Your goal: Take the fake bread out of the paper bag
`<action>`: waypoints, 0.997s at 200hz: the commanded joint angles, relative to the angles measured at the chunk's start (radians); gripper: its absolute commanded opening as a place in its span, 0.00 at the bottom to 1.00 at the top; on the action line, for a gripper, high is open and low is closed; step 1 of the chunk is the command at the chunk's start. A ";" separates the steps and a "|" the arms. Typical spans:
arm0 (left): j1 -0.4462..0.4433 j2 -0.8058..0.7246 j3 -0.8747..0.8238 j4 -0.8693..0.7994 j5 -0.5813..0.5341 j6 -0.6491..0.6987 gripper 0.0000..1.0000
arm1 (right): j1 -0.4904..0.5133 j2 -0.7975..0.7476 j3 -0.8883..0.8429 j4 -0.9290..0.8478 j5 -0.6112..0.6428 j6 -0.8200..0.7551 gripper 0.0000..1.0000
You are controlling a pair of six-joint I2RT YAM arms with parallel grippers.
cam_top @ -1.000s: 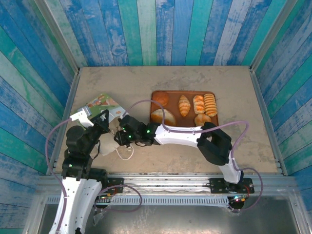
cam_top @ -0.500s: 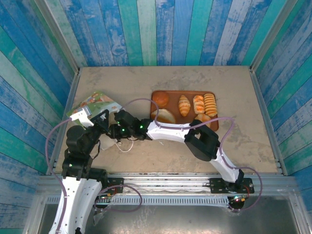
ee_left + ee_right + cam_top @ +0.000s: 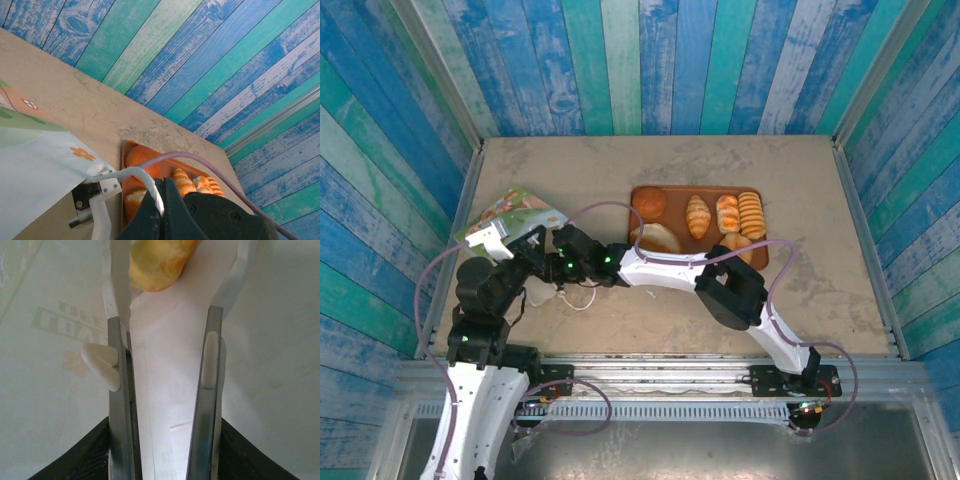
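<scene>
White paper walls in the right tool (image 3: 164, 315). Its fingers stand spread inside the bag (image 3: 518, 212) with nothing between them. A golden piece of bread (image 3: 157, 260) lies just past their tips, untouched. Faint print shows through the paper on the left.

From above, the bag sits at the left of the desk (image 3: 620, 165) with its green-and-orange side up, and the right arm reaches across to its mouth.

The left tool (image 3: 160, 187) is pressed together, pinching the bag's white handle (image 3: 125, 173). That strip runs from the bag's edge down between its fingers.

More bread lies on the brown tray (image 3: 675, 205) near the middle of the desk, well apart from the bag. There is a round bun, a croissant, striped rolls and a pale loaf, and the right arm crosses the tray's near edge.
</scene>
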 commanded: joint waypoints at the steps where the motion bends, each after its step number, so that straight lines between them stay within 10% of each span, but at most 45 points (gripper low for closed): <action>1: -0.003 0.001 0.026 0.002 0.026 0.011 0.00 | -0.011 0.036 0.052 0.032 0.006 0.018 0.49; 113: -0.003 -0.018 0.015 -0.030 -0.031 0.004 0.00 | -0.001 -0.045 -0.011 0.022 0.046 -0.105 0.19; 199: -0.003 -0.007 0.028 -0.036 -0.055 0.003 0.00 | 0.065 -0.320 -0.253 -0.102 0.418 -0.484 0.18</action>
